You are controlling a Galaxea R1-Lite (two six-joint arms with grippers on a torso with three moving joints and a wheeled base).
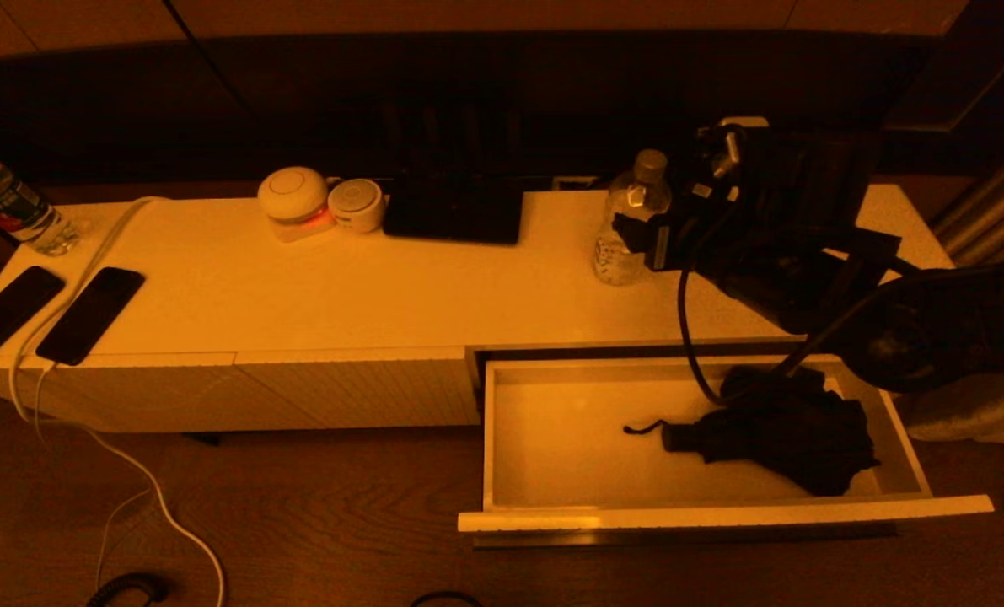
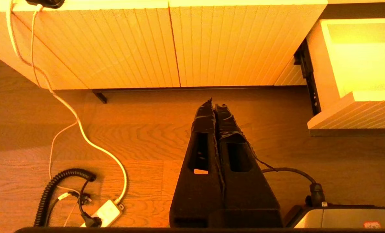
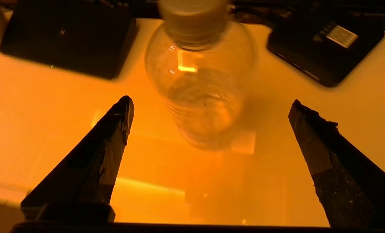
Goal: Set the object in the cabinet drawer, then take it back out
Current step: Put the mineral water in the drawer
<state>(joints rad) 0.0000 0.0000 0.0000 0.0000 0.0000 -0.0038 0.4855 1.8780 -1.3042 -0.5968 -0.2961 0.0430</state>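
1 dark umbrella (image 1: 792,434), part-hidden behind right arm, in cabinet drawer (image 1: 721,512)

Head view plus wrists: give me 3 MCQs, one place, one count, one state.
1. Where does the folded black umbrella lie?
A. in the open cabinet drawer
B. on the cabinet top
C. on the floor

2. How many phones lie at the cabinet top's left end?
A. one
B. two
C. four

3. The right tool is:
A. shut on the bottle
B. shut, empty
C. open

Key: 1 A, it rests on the drawer floor. 2 B, two dark phones lie side by side. 3 C, its fingers stand wide apart before the clear water bottle, holding nothing.
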